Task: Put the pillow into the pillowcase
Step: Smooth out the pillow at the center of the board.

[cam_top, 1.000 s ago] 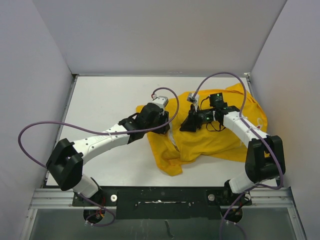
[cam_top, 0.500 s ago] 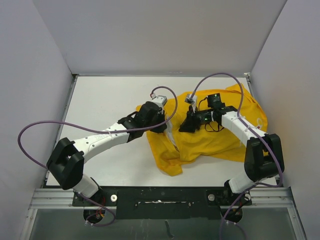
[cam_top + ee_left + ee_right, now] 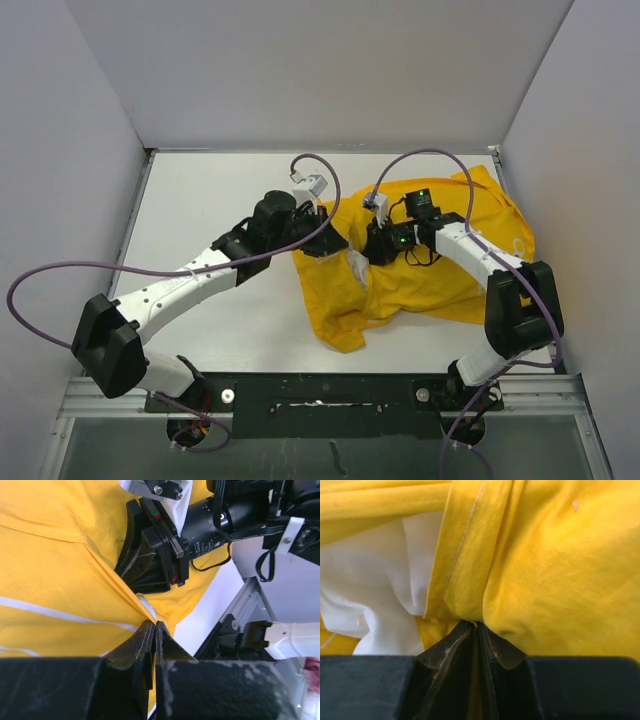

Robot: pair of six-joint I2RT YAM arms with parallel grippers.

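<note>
The yellow pillowcase [image 3: 445,272] lies crumpled on the table right of centre. A sliver of the white pillow [image 3: 357,266] shows at its open left edge, and the rest is hidden inside. My left gripper [image 3: 328,243] is shut on the pillowcase's edge; the left wrist view shows its tips [image 3: 154,626] pinching yellow cloth [image 3: 55,575]. My right gripper [image 3: 372,248] is shut on the opposite hem; the right wrist view shows its tips [image 3: 476,625] clamping a yellow fold [image 3: 555,565], with the white pillow [image 3: 375,580] just left of it. The two grippers are close together.
Grey walls enclose the white table [image 3: 210,200] on three sides. Purple cables loop over both arms. The black rail [image 3: 320,390] with both arm bases runs along the near edge. The right arm's wrist [image 3: 220,515] fills the upper left wrist view.
My left arm has lifted, its gripper still on the pillowcase edge. My right gripper has lowered slightly. The white pillow sliver now shows between them.
</note>
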